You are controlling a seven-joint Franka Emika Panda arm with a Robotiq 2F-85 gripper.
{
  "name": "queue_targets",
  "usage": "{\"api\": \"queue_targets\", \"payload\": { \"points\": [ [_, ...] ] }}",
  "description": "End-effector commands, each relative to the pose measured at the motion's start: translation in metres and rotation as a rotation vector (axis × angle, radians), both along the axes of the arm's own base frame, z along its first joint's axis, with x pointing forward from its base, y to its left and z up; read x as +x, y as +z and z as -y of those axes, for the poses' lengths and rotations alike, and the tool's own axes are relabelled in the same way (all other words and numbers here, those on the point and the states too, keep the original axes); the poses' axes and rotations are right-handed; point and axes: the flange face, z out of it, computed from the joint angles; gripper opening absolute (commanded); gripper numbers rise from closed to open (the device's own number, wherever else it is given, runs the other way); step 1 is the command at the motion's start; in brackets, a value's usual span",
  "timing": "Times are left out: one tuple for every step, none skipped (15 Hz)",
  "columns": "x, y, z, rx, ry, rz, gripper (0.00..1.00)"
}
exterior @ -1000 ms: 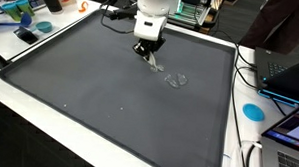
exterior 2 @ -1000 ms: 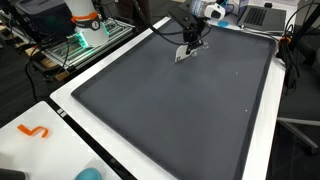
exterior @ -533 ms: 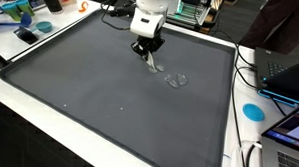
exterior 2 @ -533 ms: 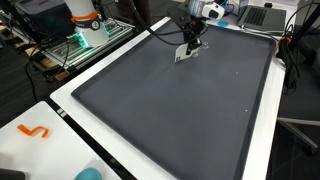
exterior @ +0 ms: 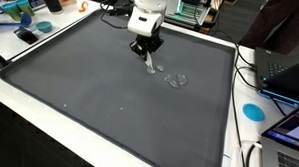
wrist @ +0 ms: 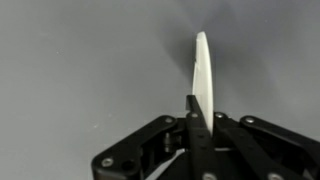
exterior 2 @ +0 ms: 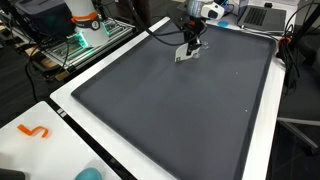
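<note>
White plastic piece, edge-on, pinched between the fingers of the gripper, which are closed tight on it, at far part of dark mat; clear scrap near.

A robotics lab or research office, shown from two outside cameras. A white robot arm with a black pincer stood over a large dark grey mat that covered most of a white counter. Open laptops sat at the right edge and at the far end of the counter. Loose cables trailed near the right laptop, with a blue disc beside them. Beyond the counter, a rack lit with green light held a white and orange device. The base of an office chair stood on the floor to the right.
</note>
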Motion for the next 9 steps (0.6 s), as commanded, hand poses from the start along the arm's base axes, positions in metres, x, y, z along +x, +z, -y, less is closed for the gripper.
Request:
{"api": "queue_targets", "payload": {
  "points": [
    [0.000, -0.020, 0.011, 0.015, -0.014, -0.015, 0.01],
    [0.000, -0.014, 0.010, 0.017, -0.016, -0.009, 0.01],
    [0.000, -0.009, 0.009, 0.028, -0.011, -0.015, 0.01],
    [-0.001, -0.004, 0.007, 0.033, -0.005, -0.018, 0.01],
    [-0.002, -0.001, 0.006, 0.039, 0.003, -0.027, 0.01],
    [-0.003, 0.004, 0.005, 0.050, 0.008, -0.032, 0.01],
    [-0.003, 0.007, 0.004, 0.056, 0.011, -0.037, 0.01],
    [-0.004, 0.011, 0.003, 0.074, 0.027, -0.047, 0.01],
    [-0.004, 0.015, 0.002, 0.077, 0.029, -0.042, 0.01]
  ]
}}
